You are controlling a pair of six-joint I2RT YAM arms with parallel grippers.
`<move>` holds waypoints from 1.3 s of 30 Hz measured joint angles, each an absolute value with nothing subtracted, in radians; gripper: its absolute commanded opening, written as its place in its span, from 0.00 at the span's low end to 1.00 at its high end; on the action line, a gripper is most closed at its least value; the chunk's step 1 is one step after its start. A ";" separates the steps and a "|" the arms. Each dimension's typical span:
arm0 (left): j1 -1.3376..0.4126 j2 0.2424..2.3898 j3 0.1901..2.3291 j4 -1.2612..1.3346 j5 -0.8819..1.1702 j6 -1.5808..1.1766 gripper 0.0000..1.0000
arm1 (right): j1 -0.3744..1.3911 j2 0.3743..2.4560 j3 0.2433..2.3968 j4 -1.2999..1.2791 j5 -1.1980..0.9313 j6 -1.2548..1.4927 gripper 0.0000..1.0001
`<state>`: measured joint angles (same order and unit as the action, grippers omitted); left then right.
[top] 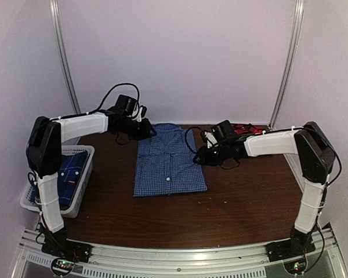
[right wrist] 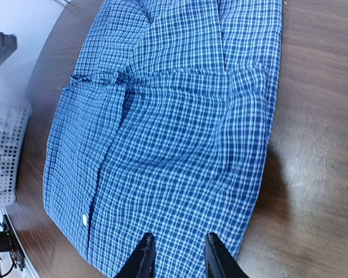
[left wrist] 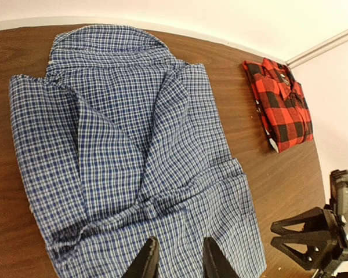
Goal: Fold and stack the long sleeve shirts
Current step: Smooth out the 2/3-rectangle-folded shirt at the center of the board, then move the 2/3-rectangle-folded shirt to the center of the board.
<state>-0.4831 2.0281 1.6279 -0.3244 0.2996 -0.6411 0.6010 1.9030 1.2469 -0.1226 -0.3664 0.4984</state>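
Clearance around the gingham shirt [top: 169, 161]
On its near side I see bare table [top: 238, 202], room to pass. The basket [top: 86, 174] stands in the way to its left, and the red plaid shirt [top: 243, 128] lies off its far right corner.

red plaid shirt [top: 242, 128] mostly behind right arm [top: 269, 142], dark blue shirt [top: 72, 171] partly hidden

Black tapered fingers [left wrist: 145, 262] on left gripper [left wrist: 180, 240] and right gripper [right wrist: 178, 237]; behind them black wrist housings [top: 127, 105], looping black cables [top: 111, 90], white link shells [top: 84, 125], black elbow joints [top: 313, 152].
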 measured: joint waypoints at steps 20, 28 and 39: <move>-0.493 1.573 0.820 -0.126 0.422 -0.770 0.27 | 0.678 1.742 0.889 -0.021 -0.404 0.574 0.31; -0.535 1.541 0.680 -0.099 0.420 -0.816 0.26 | 0.689 1.741 0.855 0.004 -0.402 0.585 0.29; -0.541 1.512 0.607 -0.099 0.395 -0.831 0.26 | 0.696 1.725 0.814 0.002 -0.371 0.588 0.30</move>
<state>-0.5407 1.5116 0.6067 -0.0986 0.3950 -0.8314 0.6964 1.7248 0.8139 0.0025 -0.3710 0.5880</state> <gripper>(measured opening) 0.261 0.293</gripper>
